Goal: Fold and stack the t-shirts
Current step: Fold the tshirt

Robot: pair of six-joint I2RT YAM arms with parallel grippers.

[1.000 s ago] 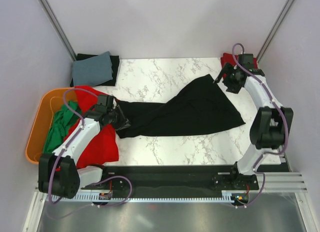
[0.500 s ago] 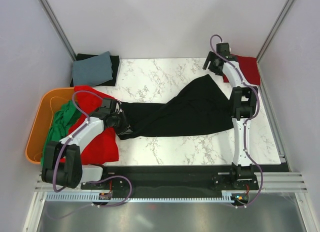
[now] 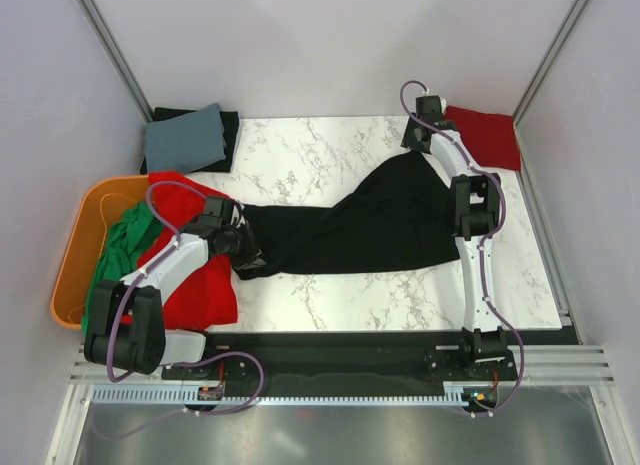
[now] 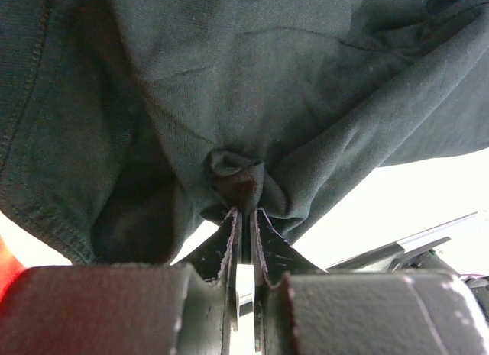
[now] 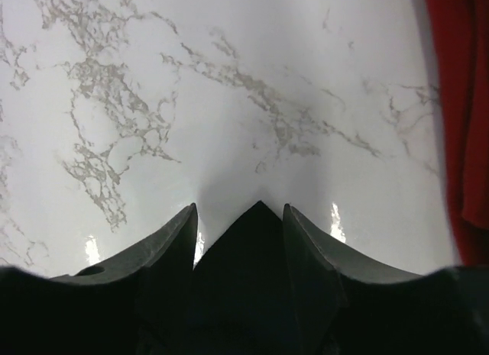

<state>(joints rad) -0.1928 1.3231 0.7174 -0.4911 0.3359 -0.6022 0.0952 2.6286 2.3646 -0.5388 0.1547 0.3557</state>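
Observation:
A black t-shirt (image 3: 370, 220) lies stretched across the marble table. My left gripper (image 3: 243, 247) holds its left end. In the left wrist view the left gripper (image 4: 245, 211) is shut on a bunched pinch of the dark cloth (image 4: 237, 172). My right gripper (image 3: 413, 145) is at the shirt's far pointed corner. In the right wrist view the right gripper (image 5: 238, 210) stands open. The black corner (image 5: 258, 240) lies between its fingers, with bare table showing on both sides of the cloth.
A folded red shirt (image 3: 487, 135) lies at the back right, close to the right gripper. A grey-blue shirt (image 3: 185, 137) rests on a folded black one at the back left. An orange tub (image 3: 75, 255) at the left holds a green shirt (image 3: 120, 255). A red shirt (image 3: 200, 285) spills beside it.
The right arm has swung left from the back right corner to the black shirt's far corner, and its jaws have narrowed around it. The left gripper has stayed put.

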